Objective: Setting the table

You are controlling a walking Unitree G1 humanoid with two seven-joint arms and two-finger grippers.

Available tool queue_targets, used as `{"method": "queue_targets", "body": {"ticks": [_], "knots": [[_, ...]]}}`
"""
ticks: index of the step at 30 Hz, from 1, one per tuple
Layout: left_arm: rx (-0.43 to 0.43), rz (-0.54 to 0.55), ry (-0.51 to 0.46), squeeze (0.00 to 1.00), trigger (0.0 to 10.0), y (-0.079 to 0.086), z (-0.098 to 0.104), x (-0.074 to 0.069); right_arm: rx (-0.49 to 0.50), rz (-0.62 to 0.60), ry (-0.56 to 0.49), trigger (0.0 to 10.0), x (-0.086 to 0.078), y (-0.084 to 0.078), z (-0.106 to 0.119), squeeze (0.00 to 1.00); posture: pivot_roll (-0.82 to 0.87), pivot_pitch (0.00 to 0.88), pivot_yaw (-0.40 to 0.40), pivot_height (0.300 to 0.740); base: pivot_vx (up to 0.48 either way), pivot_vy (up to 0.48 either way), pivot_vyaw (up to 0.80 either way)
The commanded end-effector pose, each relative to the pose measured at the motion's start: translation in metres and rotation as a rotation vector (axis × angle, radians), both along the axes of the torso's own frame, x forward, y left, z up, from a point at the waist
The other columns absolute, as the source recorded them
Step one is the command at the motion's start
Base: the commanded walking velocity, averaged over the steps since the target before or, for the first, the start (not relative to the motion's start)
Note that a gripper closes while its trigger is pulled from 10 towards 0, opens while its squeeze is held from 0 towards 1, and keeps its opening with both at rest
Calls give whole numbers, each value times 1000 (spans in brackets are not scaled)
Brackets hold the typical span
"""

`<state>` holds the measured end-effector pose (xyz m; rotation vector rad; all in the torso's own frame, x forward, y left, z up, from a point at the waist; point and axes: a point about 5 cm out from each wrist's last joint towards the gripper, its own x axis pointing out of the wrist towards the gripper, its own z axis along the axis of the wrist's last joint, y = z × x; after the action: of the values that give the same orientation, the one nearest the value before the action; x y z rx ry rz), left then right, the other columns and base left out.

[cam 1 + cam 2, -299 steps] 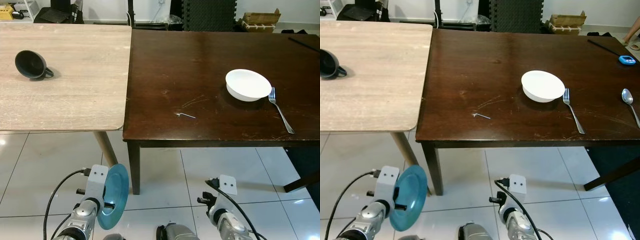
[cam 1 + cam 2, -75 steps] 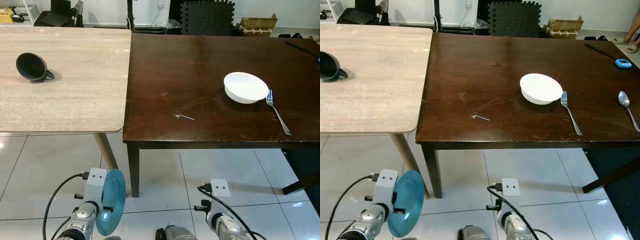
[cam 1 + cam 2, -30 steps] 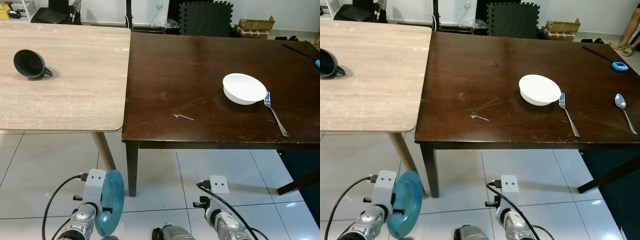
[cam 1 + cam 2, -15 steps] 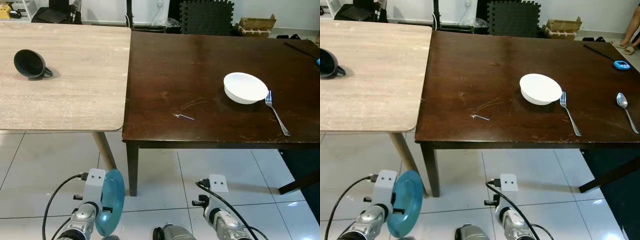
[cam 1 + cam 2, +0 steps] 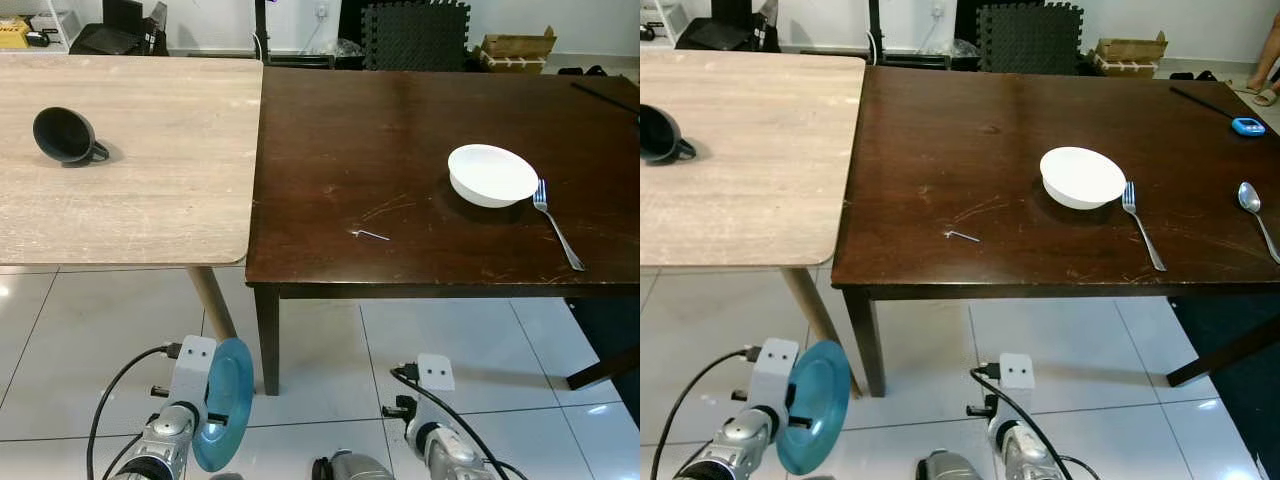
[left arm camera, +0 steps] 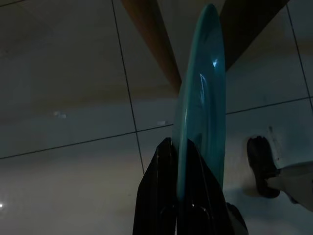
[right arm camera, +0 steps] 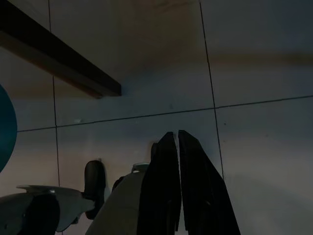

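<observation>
Left end effector [image 6: 178,161] hangs low over the floor tiles, fingers pinched tight on the rim of a teal plate [image 5: 228,400]. Plate held on edge, its face roughly vertical, below the level of both worktops.

Right end effector [image 7: 175,142] idle beside it, fingers closed together with nothing between them, pointing down at the tiles.

Ahead and above: dark worktop [image 5: 330,130] carrying a white bowl [image 5: 492,174], a fork [image 5: 558,222] just to the bowl's right, a spoon [image 5: 1256,215] further right, well apart from the fork. Small metal pin [image 5: 371,234] lies near the front edge. Light worktop [image 5: 150,150] butts against the dark one on the left, with a black cup [image 5: 66,136] tipped on its side.

Key relation: the place setting lies up, forward and to the right of the plate; the plate sits on the left arm, near the seam between the two worktops. Judgement: that arm must lift and swing rightward, then turn the plate from on-edge to flat before it can go down. Open dark wood left of the bowl is the nearest landing spot.
</observation>
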<state>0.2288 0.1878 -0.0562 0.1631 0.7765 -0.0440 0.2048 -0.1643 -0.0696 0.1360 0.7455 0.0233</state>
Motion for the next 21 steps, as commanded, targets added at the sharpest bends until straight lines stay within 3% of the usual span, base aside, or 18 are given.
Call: {"method": "queue_targets", "body": {"ticks": [1, 5, 12, 21], "knots": [[8, -28, 32, 0, 10000, -1, -3, -4, 8, -41, 15, 10000, -7, -4, -3, 0, 45, 24, 27, 740, 0, 0, 0], [-8, 22, 21, 0, 10000, 1, -2, -2, -3, -27, 27, 10000, -12, -5, -6, 0, 41, 20, 33, 740, 0, 0, 0], [-17, 7, 27, 0, 10000, -6, -4, -5, -12, -39, 40, 10000, -17, -11, -8, 0, 41, 23, 16, 740, 0, 0, 0], [-17, -1, 35, 0, 10000, -7, -5, -5, -25, -28, 26, 10000, -10, -14, -4, 0, 32, 37, 24, 740, 0, 0, 0]]}}
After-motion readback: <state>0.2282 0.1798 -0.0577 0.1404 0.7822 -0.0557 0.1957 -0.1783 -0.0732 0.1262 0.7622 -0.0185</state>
